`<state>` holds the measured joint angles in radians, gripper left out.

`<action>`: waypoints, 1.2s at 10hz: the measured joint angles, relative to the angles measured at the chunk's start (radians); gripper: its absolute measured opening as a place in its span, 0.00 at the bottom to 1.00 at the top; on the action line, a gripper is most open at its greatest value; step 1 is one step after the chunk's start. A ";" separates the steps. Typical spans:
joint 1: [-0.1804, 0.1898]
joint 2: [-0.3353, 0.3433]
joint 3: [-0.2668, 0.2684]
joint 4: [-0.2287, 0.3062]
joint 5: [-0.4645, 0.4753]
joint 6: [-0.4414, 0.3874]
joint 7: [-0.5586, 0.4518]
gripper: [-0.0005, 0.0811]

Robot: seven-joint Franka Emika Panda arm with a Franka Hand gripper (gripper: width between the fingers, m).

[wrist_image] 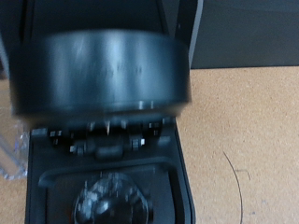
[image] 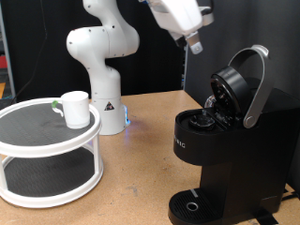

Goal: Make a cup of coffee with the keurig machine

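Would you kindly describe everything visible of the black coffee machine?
The tall matte black Keurig coffee maker stands on the wooden table at the exterior view's right. Its lid with grey-silver handle is raised, exposing the pod chamber. A round drip tray sits at its base. Nothing touches it; the gripper hangs above.

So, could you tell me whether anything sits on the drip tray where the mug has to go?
Nothing visible does. The drip tray is bare under the machine, whose lid is open. The mug stands on the white tiered stand; the gripper is above the machine.
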<state>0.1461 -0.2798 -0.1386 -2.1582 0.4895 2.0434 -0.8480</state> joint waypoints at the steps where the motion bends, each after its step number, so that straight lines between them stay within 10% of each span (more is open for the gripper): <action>1: 0.008 0.000 0.025 0.000 0.000 0.012 0.027 1.00; 11: 0.029 0.018 0.211 0.006 -0.006 0.130 0.232 0.96; 12: 0.029 0.019 0.221 0.008 -0.006 0.135 0.244 0.75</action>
<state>0.1750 -0.2612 0.0824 -2.1499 0.4837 2.1781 -0.6039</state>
